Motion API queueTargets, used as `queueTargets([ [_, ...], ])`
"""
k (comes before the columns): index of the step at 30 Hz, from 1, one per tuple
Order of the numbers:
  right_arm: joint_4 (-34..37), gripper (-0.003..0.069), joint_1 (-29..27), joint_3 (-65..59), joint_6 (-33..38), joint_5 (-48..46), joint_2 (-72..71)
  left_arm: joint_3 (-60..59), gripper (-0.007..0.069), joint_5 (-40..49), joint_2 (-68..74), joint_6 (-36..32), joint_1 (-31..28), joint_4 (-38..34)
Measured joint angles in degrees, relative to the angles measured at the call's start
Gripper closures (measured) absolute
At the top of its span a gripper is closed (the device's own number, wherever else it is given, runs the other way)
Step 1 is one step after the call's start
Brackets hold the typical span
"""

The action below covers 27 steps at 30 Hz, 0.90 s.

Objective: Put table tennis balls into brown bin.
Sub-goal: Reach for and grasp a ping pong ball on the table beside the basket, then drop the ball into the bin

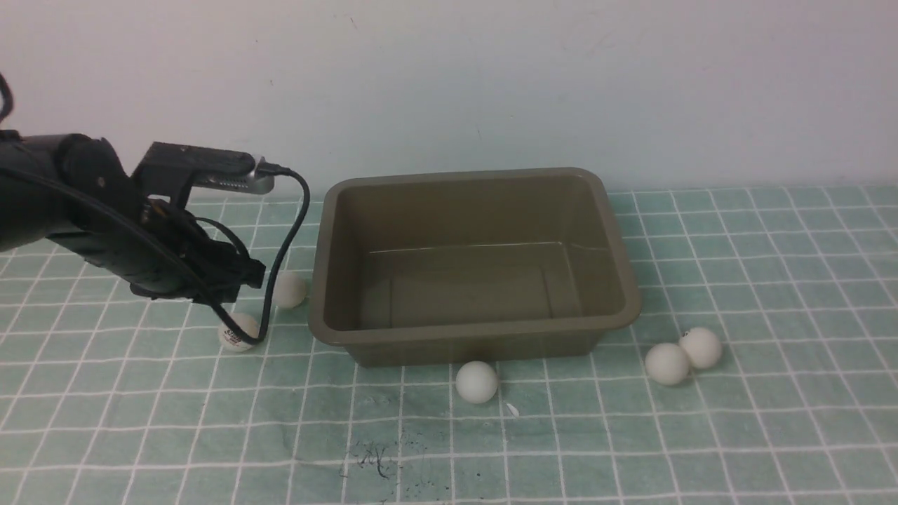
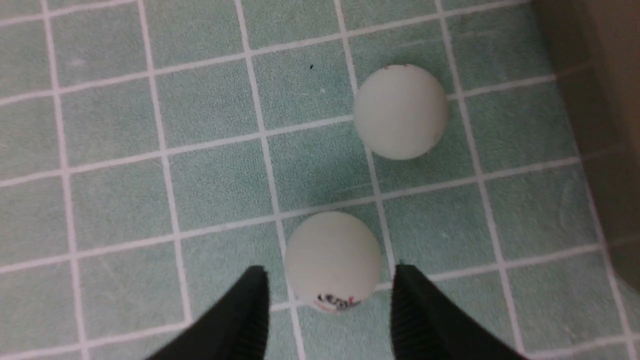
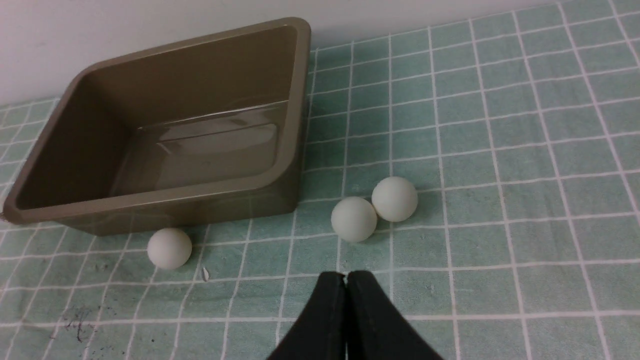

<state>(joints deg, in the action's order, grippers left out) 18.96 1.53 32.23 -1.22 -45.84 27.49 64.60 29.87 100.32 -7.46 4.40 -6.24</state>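
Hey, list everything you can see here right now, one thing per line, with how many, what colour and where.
table tennis balls: five, white; two left of the bin, one in front of it, two side by side off its front right corner, all on the cloth.
brown bin: one, olive-brown; middle of the table near the wall, nothing inside.
tablecloth: one, green with a white grid; covers the table.
wall: one, pale; behind the table.
left gripper: one, black; open, above the nearer of the two balls left of the bin.
right gripper: one, black; shut, pointing toward the pair of balls, seen only in its wrist view.
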Motion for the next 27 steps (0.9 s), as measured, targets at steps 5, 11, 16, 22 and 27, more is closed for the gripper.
queueTargets([
  [5, 0.73, 0.0668, 0.00, 0.13, 0.45, 0.01, 1.38, 3.69, 0.0092, -0.31, 7.89, 0.43, 0.00, 0.18],
  [11, 0.36, 0.0668, 0.00, 4.94, 0.45, -3.10, 8.10, 5.52, 0.0164, 3.12, 13.45, 2.57, 0.00, 0.32],
  [16, -1.08, 0.0667, 0.00, 12.04, 0.45, -5.50, 19.75, 7.12, 0.0279, 8.96, 11.66, 4.83, 0.05, 3.23],
  [22, -1.69, 0.0618, 0.00, 15.28, 0.74, -1.18, 35.92, 10.17, 0.0279, 12.92, -0.81, 5.17, 1.25, -0.89],
  [27, -1.56, 0.0461, 0.00, 20.50, 2.87, 1.75, 50.73, 11.68, 0.0279, 11.53, -4.43, -4.89, 8.44, -7.03],
])
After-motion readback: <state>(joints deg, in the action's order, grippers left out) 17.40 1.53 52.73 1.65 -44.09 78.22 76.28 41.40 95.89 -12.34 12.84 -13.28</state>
